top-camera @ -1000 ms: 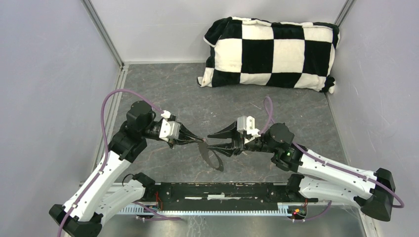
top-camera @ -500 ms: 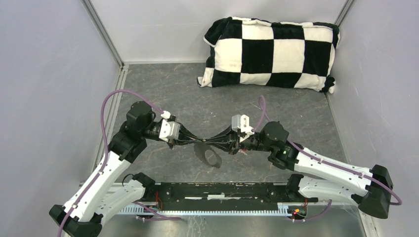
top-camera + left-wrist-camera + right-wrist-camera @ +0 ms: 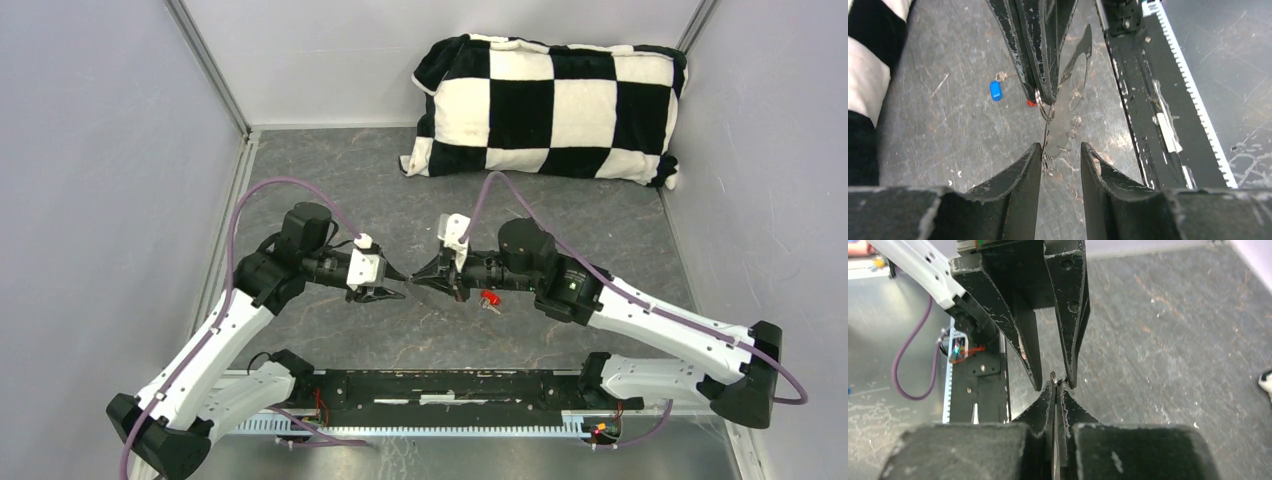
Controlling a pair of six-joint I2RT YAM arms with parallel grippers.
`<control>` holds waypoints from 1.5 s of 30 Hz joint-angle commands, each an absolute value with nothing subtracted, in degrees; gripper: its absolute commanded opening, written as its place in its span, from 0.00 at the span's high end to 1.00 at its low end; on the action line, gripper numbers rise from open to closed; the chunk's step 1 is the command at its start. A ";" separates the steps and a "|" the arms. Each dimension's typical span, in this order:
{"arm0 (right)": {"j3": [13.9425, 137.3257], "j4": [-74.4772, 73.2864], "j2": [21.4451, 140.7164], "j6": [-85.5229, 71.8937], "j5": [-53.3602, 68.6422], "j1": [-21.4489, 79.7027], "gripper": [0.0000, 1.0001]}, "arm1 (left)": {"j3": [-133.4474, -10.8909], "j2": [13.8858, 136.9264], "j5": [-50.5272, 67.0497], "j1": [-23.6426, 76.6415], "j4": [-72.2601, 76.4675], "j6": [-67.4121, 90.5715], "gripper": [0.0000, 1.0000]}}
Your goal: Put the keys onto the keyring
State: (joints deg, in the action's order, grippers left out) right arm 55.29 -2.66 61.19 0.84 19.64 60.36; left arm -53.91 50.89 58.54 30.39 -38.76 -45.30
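My right gripper [image 3: 420, 280] is shut on the keyring's thin metal end [image 3: 1044, 106]. The grey band with its beaded chain [image 3: 1068, 110] hangs from it, above the table. My left gripper [image 3: 396, 288] faces it tip to tip and is open. Its fingers [image 3: 1023, 175] straddle the band's lower end, and the chain touches the inner edge of the left finger. The blue key [image 3: 995, 90] lies on the table beyond the right fingers. The red key [image 3: 488, 298] lies on the table beside the right wrist. In the right wrist view my shut jaws [image 3: 1058, 382] point between the open left fingers [image 3: 1028, 355].
A black-and-white checkered pillow [image 3: 550, 105] lies at the back right. The black base rail [image 3: 450, 390] runs along the near edge and also shows in the left wrist view [image 3: 1138, 75]. Grey walls close in both sides.
The right gripper has shut on the keyring and the left gripper has opened. The right gripper has moved left and a little farther back, the left gripper right. The band still hangs above the table, and the red key now shows.
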 commanded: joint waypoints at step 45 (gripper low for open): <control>76.46 -26.02 76.56 7.12 12.89 67.08 0.99 | -50.27 49.90 58.83 30.50 -39.02 -46.77 0.92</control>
State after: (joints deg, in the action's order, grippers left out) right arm 74.28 -30.15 76.88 7.38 11.75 66.76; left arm -50.70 50.24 57.65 30.39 -40.18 -48.75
